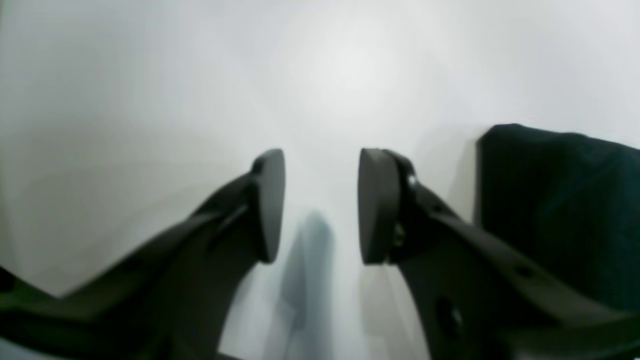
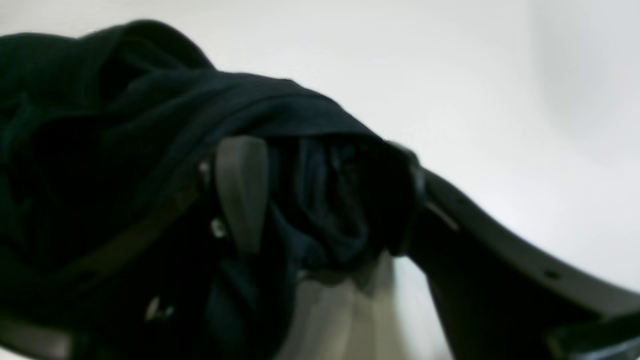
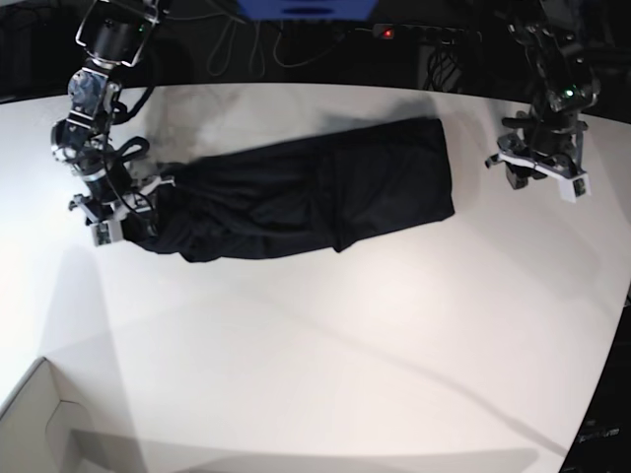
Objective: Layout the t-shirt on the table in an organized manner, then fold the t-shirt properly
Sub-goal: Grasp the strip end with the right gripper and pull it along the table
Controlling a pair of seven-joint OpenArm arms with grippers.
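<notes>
**Spotter:** Start at the left of the overhead view. What is your right gripper [image 3: 123,212] doing?

**Me:** It sits at the bunched end of the black t-shirt [image 3: 306,197], low on the white table [image 3: 345,345]. From my wrist I see cloth heaped between my pads [image 2: 242,195], which stand fairly far apart. The view is blurred, so I cannot tell whether I am pinching the cloth or it is only draped there.

**Spotter:** And the shirt itself?

**Me:** It lies across the far half of the table as a long, rumpled band. It is thick and gathered at my right side and flatter toward the other end. I'd say it isn't laid out properly yet.

**Spotter:** And on the right?

**Me:** My left gripper [image 3: 537,172] hovers just beyond the shirt's flat end, clear of it. Its jaws are moderately apart and there is nothing between them.

**Spotter:** How would you do this step well?

**Me:** I should take a single layer at the hem or shoulder, not a wad. I would have the left gripper catch the matching corner and draw both outward evenly. I should lift only slightly, so the fabric slides flat without dragging in new wrinkles.
</notes>
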